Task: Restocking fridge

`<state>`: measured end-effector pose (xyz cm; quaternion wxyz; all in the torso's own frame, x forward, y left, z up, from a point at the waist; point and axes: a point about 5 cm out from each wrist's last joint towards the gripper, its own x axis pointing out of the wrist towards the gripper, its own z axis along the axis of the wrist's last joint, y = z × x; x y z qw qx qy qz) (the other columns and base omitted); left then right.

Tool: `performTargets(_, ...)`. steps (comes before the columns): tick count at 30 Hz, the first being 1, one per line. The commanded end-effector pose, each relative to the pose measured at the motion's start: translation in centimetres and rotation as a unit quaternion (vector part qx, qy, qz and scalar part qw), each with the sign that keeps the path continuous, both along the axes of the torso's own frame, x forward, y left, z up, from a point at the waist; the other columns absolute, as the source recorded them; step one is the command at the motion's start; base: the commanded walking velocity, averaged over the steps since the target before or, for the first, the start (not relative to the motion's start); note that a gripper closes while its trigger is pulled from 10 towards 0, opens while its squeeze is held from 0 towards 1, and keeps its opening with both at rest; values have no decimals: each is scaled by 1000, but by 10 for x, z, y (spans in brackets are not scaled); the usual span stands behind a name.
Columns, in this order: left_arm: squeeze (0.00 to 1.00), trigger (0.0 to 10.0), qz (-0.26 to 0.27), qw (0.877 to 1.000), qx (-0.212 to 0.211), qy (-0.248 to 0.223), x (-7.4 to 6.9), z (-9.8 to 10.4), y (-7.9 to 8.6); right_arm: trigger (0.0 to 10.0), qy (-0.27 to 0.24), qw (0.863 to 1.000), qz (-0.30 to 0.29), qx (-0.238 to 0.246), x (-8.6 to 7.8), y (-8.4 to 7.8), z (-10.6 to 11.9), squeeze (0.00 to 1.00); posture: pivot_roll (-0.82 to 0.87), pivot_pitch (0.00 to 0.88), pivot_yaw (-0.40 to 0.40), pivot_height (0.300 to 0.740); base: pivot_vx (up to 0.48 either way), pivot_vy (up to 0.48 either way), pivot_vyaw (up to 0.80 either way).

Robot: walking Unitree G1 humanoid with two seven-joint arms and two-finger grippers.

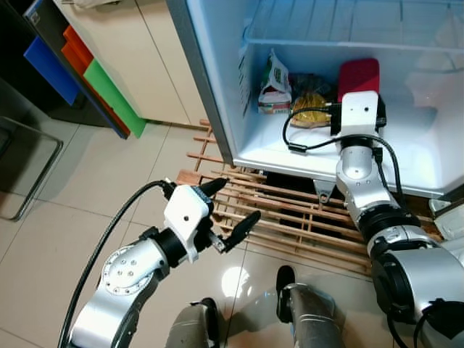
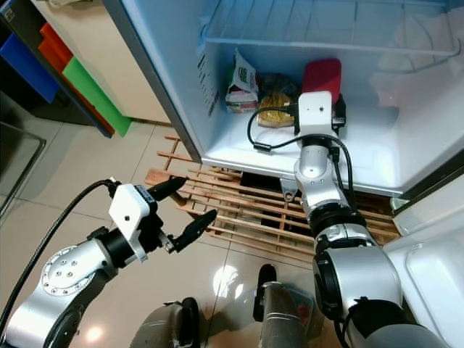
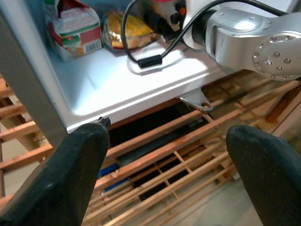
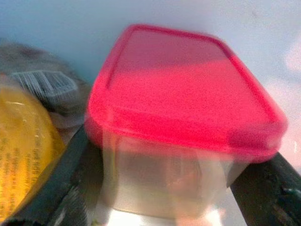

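Note:
The fridge (image 1: 413,148) stands open before me. My right gripper (image 4: 167,181) reaches onto its bottom floor, its fingers (image 4: 70,174) pressed against both sides of a clear container with a red lid (image 4: 183,94), which rests at the back (image 1: 358,76). To that container's left lie a yellow bag (image 1: 308,109) and a green-and-white bag (image 1: 274,83). My left gripper (image 1: 235,201) hangs open and empty over the wooden slat pallet (image 1: 290,217) in front of the fridge.
A wire shelf (image 1: 348,29) spans the fridge above the items. Cream cabinets and blue, orange and green boards (image 1: 109,94) stand at the left. A white door panel (image 2: 428,268) is at the right. My feet (image 1: 286,283) stand on tiled floor by the pallet.

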<state>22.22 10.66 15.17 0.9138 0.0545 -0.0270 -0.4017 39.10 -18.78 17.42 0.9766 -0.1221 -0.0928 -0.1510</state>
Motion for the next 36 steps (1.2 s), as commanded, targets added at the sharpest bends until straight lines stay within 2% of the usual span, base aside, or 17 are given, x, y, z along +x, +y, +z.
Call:
performTargets(1,0,10000,-1,1000,6,6,-3,-1,2,10000,82,996,-7,44,-7,-2,-35,1000,87,382,152,740,0,0,0)
performTargets(5,0,10000,4,1000,5,7,-1,2,2,10000,91,993,2,78,-5,3,-34,1000,88,375,151,740,0,0,0)
performTargets(8,0,10000,7,1000,-1,-2,1,11,1,10000,76,992,14,97,-1,11,-25,1000,90,371,150,740,0,0,0)
performTargets(12,0,10000,7,1000,-2,-6,2,12,1,10000,68,993,18,99,0,14,-21,1000,88,361,145,740,0,0,0)
performTargets(17,0,10000,22,999,-8,-22,11,17,0,10000,19,996,36,81,0,23,1,1000,53,305,95,740,0,0,0)
performTargets(21,0,10000,33,999,-17,-23,13,18,1,10000,5,998,34,58,-9,26,4,1000,39,280,74,740,0,0,0)
performTargets(22,0,10000,35,999,-24,-21,15,18,0,10000,6,998,34,58,-15,27,3,1000,13,235,47,740,0,0,0)
performTargets(23,0,10000,38,999,-30,-24,17,18,-2,10000,8,997,33,66,-24,29,1,1000,2,217,36,740,0,0,0)
performTargets(25,0,10000,40,998,-33,-25,19,18,-3,10000,11,997,31,73,-29,29,-1,1000,-2,209,31,740,0,0,0)
performTargets(29,0,10000,45,997,-45,-33,29,17,-10,10000,41,994,21,95,-50,23,-11,1000,-51,120,-1,740,0,0,0)
performTargets(33,0,10000,46,997,-47,-34,34,15,-14,10000,57,992,31,111,-55,22,-16,1000,-62,90,-7,740,0,0,0)
performTargets(34,0,10000,46,997,-46,-36,38,14,-16,10000,63,989,49,122,-61,27,-16,1000,-73,53,-17,740,0,0,0)
performTargets(36,0,10000,47,997,-46,-37,40,14,-16,10000,66,988,58,126,-63,29,-16,1000,-75,45,-19,740,0,0,0)
